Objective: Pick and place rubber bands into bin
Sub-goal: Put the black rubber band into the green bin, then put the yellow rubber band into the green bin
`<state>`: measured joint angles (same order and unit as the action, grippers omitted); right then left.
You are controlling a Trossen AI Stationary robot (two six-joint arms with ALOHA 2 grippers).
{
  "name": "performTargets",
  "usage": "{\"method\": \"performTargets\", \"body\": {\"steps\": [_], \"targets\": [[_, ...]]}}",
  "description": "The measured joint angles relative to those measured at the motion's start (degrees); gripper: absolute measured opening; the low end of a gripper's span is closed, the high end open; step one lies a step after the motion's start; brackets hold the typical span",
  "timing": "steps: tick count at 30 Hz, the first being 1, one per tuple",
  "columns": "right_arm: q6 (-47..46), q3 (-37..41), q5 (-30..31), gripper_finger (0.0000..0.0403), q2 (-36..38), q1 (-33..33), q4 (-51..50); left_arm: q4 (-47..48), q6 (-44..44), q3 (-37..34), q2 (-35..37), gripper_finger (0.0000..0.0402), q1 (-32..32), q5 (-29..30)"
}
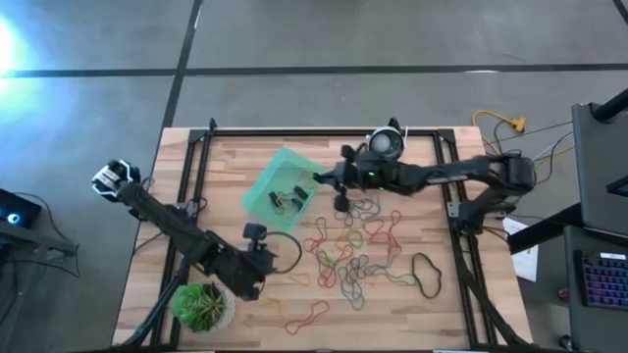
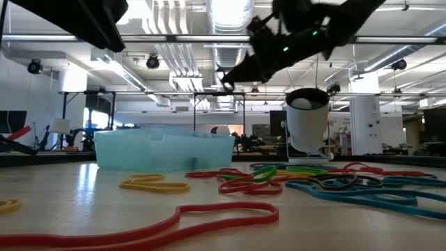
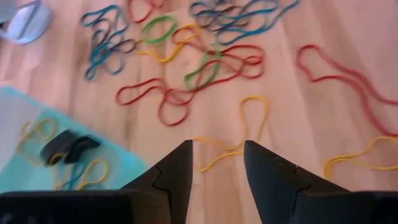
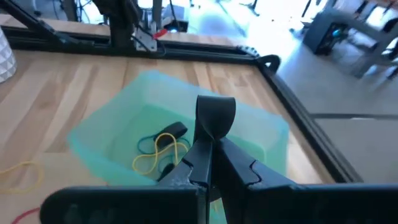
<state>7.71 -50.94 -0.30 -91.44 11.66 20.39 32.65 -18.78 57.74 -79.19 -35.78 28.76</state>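
Observation:
The teal bin (image 1: 280, 186) stands on the table's far left part, with several rubber bands (image 4: 163, 149) lying in it. Many coloured rubber bands (image 1: 358, 250) lie loose on the wood to its right and near side. My right gripper (image 4: 211, 146) hangs over the bin's right part (image 1: 319, 179), shut on a black rubber band (image 4: 216, 113). Near the bin's near side my left gripper (image 3: 217, 165) is open above the table (image 1: 275, 260), and a yellow rubber band (image 3: 245, 127) lies on the wood just beyond its fingertips. My right gripper pinches the black rubber band between its two fingertips, at the band's lower end (image 4: 210, 138). The band's free part sticks out past the tips as a short wide loop. The fingers reach in from the table's right side, slanting a little downward. The band is clear of the bin.
A potted green plant (image 1: 203, 306) stands at the near left corner. A white-and-black round device (image 1: 385, 144) stands at the far edge. Black frame rails (image 1: 196, 167) run along the table's sides. A large black band (image 1: 425, 275) and a red band (image 1: 306, 316) lie apart.

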Motion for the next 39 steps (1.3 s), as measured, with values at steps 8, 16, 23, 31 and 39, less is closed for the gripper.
{"method": "performTargets", "body": {"steps": [8,16,23,31,39], "targets": [[-0.99,-13.53,-2.52,0.0009,-16.02,3.21,-2.67,-4.28,-0.4,0.0,-5.91,0.0128,-3.03,-0.03],[-4.11,-25.06,-9.94,0.0045,-23.78,6.7,-18.78,-4.75,-0.47,0.0,-9.06,0.0128,-5.13,-0.18],[-4.24,-25.35,-11.82,0.0139,-21.99,7.17,-21.74,-4.99,-0.51,0.0,-8.9,0.0128,-5.28,0.03],[-1.98,-23.54,-11.94,0.0198,-16.14,6.79,-29.56,-4.79,-0.39,0.0,-8.9,0.0128,-5.17,2.01],[3.87,-22.55,-17.58,0.0203,-9.14,1.81,-48.85,-6.4,3.69,-0.13,-12.38,0.0128,-3.13,2.43]]}}
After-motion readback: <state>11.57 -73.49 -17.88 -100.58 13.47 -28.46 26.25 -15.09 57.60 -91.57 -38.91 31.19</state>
